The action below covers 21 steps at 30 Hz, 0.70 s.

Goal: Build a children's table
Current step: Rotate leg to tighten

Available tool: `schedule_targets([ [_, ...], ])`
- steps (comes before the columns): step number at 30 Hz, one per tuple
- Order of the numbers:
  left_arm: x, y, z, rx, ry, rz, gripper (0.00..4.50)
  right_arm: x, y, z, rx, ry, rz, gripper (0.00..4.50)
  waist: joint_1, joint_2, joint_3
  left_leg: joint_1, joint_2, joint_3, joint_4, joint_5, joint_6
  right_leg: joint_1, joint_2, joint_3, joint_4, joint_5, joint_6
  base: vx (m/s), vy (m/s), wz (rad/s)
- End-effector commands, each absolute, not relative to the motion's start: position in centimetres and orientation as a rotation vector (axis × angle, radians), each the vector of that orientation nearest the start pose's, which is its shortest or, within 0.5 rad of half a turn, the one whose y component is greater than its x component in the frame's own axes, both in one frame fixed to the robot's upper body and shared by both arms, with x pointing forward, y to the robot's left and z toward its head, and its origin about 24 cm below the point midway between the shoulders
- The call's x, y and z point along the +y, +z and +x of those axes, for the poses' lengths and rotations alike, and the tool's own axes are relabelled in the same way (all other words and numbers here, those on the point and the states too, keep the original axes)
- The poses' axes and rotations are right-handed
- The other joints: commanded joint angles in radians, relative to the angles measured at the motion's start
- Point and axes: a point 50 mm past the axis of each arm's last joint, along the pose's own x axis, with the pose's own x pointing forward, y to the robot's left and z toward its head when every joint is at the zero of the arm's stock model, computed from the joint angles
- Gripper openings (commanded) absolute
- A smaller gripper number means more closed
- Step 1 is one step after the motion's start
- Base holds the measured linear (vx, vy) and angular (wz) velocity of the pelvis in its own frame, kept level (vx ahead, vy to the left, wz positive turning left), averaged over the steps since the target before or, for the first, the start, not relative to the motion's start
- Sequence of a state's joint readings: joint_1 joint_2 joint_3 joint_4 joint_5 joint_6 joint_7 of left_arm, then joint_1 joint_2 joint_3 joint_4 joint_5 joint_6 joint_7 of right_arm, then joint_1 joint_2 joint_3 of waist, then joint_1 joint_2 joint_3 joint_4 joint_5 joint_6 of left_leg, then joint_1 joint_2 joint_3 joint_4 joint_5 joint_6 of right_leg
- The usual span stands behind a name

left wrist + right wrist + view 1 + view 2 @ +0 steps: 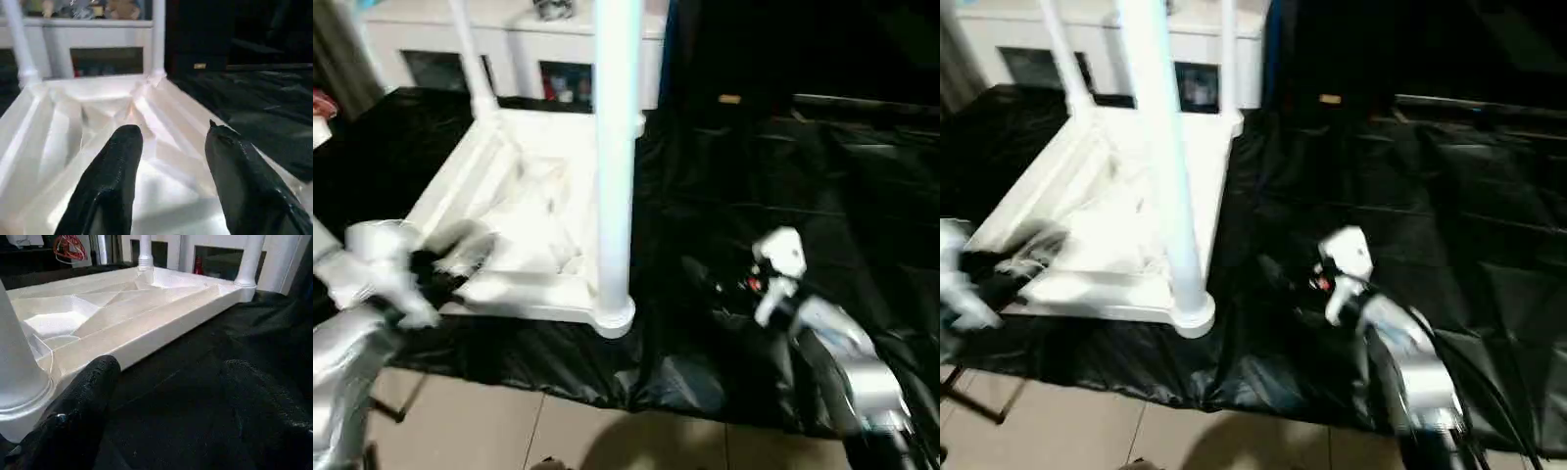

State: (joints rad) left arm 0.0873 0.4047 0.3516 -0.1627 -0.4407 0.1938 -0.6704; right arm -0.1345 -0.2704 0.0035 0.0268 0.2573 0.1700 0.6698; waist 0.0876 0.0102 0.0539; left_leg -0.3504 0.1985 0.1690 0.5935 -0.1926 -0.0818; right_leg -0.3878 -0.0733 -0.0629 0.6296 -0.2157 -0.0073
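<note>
The white table top (533, 220) lies upside down on a black sheet, ribbed underside facing up. One leg (615, 147) stands in the near right corner socket, and two more rise at the far left (470, 59) and far right (1227, 59) corners. My left gripper (173, 131) hovers open over the ribbed underside near the table's near left corner (435, 269), holding nothing. Above the black sheet just right of the near right leg, my right gripper (171, 367) is open and empty, with the table's edge (161, 328) ahead of its fingers.
A white cabinet with glass doors (509, 49) stands behind the table. The black sheet (822, 176) spreads wide to the right. Tiled floor (509, 421) shows at the near edge. A red coil (68, 247) lies beyond the table's left side.
</note>
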Motion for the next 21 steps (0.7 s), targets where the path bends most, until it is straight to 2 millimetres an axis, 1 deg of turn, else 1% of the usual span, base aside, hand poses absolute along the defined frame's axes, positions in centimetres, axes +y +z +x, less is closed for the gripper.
schedule_targets([
  [1,25.8,9.5,21.8,-0.027,-0.417,-0.029,2.82,-15.8,7.0,26.6,0.052,0.744,0.042,4.09,0.003,0.007,-0.046,0.0,0.028,-0.01,-0.084,-0.307,0.014,0.031,-0.053,0.05,-0.101,-0.339,-0.119,0.0,0.0,0.0],
  [2,25.4,9.3,21.6,-0.013,-0.456,-0.047,2.91,-15.5,7.1,26.4,0.052,0.773,0.05,4.12,0.003,0.003,-0.047,-0.001,0.028,-0.01,-0.084,-0.309,0.016,0.031,-0.053,0.05,-0.1,-0.335,-0.119,0.0,0.0,0.0],
  [3,25.1,9.1,21.4,-0.001,-0.483,-0.052,2.91,-15.3,7.2,26.4,0.057,0.79,0.061,4.12,0.004,0.005,-0.046,-0.001,0.028,-0.01,-0.085,-0.312,0.015,0.029,-0.053,0.05,-0.1,-0.333,-0.123,0.0,0.0,0.0],
  [5,24.4,8.7,21.3,0.021,-0.512,-0.04,3.18,-14.8,7.4,26.1,0.061,0.841,0.06,4.38,0.005,0.008,-0.046,0.002,0.029,-0.011,-0.085,-0.316,0.013,0.026,-0.052,0.051,-0.101,-0.32,-0.128,0.0,0.0,0.0],
  [6,24.3,8.6,21.3,0.024,-0.514,-0.04,3.24,-14.7,7.4,26.0,0.063,0.859,0.062,4.47,0.006,0.008,-0.045,0.002,0.029,-0.011,-0.086,-0.32,0.012,0.027,-0.051,0.051,-0.1,-0.315,-0.128,0.0,0.0,0.0],
  [7,24.2,8.6,21.4,0.02,-0.508,-0.043,3.3,-14.3,7.6,25.8,0.059,0.898,0.072,4.5,0.006,0.01,-0.046,0.0,0.028,-0.011,-0.086,-0.32,0.008,0.029,-0.052,0.051,-0.098,-0.3,-0.126,0.0,0.0,0.0],
  [9,24.0,8.5,21.7,0.02,-0.505,-0.041,3.36,-13.2,8.0,25.2,0.052,1.018,0.094,4.5,0.005,0.009,-0.047,-0.001,0.028,-0.012,-0.086,-0.319,0.01,0.032,-0.053,0.051,-0.099,-0.289,-0.124,0.0,0.0,0.0],
  [11,23.9,8.4,21.8,0.023,-0.505,-0.037,3.58,-12.8,8.2,24.9,0.051,1.066,0.1,4.5,0.004,0.007,-0.047,-0.003,0.028,-0.013,-0.086,-0.315,0.014,0.034,-0.053,0.05,-0.099,-0.29,-0.121,0.0,0.0,0.0],
  [12,24.0,8.3,21.9,0.028,-0.506,-0.037,3.65,-12.3,8.2,25.0,0.051,1.101,0.097,4.5,0.005,0.006,-0.048,-0.003,0.028,-0.012,-0.085,-0.303,0.015,0.034,-0.054,0.051,-0.098,-0.286,-0.121,0.0,0.0,0.0],
  [14,24.4,8.0,22.3,0.043,-0.508,-0.037,3.73,-11.5,8.2,25.5,0.05,1.123,0.075,4.5,0.004,0.007,-0.047,-0.002,0.026,-0.012,-0.085,-0.304,0.011,0.031,-0.055,0.05,-0.1,-0.304,-0.124,0.0,0.0,0.0],
  [15,24.6,7.9,22.5,0.047,-0.509,-0.037,3.79,-11.3,8.2,25.7,0.048,1.125,0.066,4.5,0.001,0.006,-0.047,-0.005,0.023,-0.013,-0.086,-0.301,0.005,0.032,-0.054,0.049,-0.098,-0.314,-0.123,0.0,0.0,0.0],
  [16,24.9,7.8,22.8,0.052,-0.508,-0.037,3.9,-10.8,8.2,26.0,0.044,1.139,0.06,4.5,0.001,0.007,-0.046,-0.002,0.023,-0.013,-0.086,-0.309,0.001,0.03,-0.056,0.049,-0.101,-0.338,-0.118,0.0,0.0,0.0],
  [17,25.1,7.7,23.1,0.056,-0.507,-0.038,4.01,-10.4,8.3,26.3,0.038,1.145,0.056,4.5,0.002,0.002,-0.047,-0.001,0.024,-0.013,-0.085,-0.306,-0.001,0.031,-0.057,0.05,-0.101,-0.337,-0.116,0.0,0.0,0.0],
  [18,25.3,7.7,23.2,0.058,-0.507,-0.038,4.08,-10.1,8.4,26.5,0.035,1.152,0.055,4.5,0.004,0.005,-0.048,-0.001,0.024,-0.014,-0.085,-0.301,-0.002,0.031,-0.058,0.05,-0.099,-0.333,-0.118,0.0,0.0,0.0],
  [19,25.6,7.6,23.5,0.062,-0.506,-0.037,4.08,-9.7,8.5,26.8,0.031,1.164,0.052,4.5,0.002,0.008,-0.051,0.0,0.025,-0.014,-0.085,-0.292,-0.005,0.03,-0.057,0.05,-0.096,-0.304,-0.127,0.0,0.0,0.0],
  [20,25.8,7.5,23.6,0.064,-0.502,-0.035,4.14,-9.4,8.6,27.2,0.026,1.166,0.044,4.5,0.004,0.006,-0.054,0.002,0.027,-0.013,-0.083,-0.273,-0.006,0.031,-0.056,0.051,-0.091,-0.247,-0.141,0.0,0.0,0.0],
  [21,26.0,7.4,23.7,0.067,-0.499,-0.033,4.22,-9.0,8.6,27.5,0.023,1.165,0.039,4.5,0.004,0.009,-0.056,-0.001,0.026,-0.013,-0.083,-0.249,-0.005,0.033,-0.054,0.05,-0.083,-0.184,-0.158,0.0,0.0,0.0],
])
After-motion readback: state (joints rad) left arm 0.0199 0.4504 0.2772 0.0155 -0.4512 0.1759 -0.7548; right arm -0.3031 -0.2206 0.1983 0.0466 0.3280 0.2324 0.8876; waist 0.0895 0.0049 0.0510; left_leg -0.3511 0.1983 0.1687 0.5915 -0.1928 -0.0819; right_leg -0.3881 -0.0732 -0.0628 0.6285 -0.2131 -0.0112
